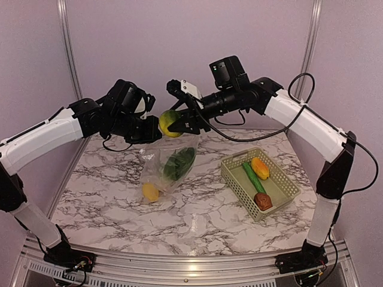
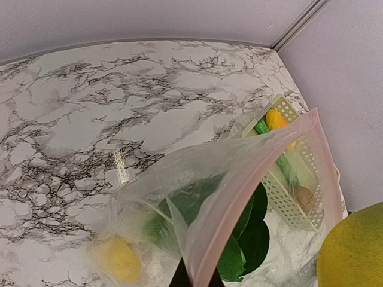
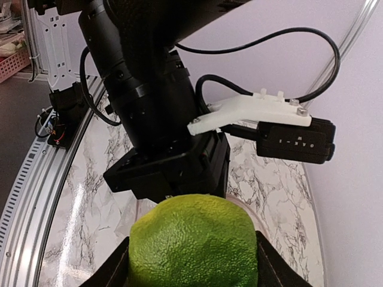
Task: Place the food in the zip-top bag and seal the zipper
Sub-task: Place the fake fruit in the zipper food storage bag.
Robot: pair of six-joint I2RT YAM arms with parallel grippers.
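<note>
Bag status: zip-top bag hangs from the left gripper, which is clenched on its top edge. The lower end rests on the marble table, roughly centre, left of the basket and apart from it. The plastic is clear, crinkly and creased, w/ contents showing through. The zipper reads as a thin pinkish band along the raised edge in the left wrist view, running diagonally up and away from the fingers. The mouth looks open beside that edge; can't make out a slider tab. Inside are dark green leaves in the mid section and a yellow fruit down at the bottom end. The right gripper is up at bag-top height, just beside the left gripper, its fingers grasping a yellow-green fruit on both sides. This fruit is round w/ pebbly skin, above the bag's mouth and not inside; it shows at the lower right corner of the left wrist view. The basket is pale green lattice, set at an angle on the right side of the table. It holds a long green veg, an orange-yellow piece touching it at the far end, and a brown lump at the near end.
</note>
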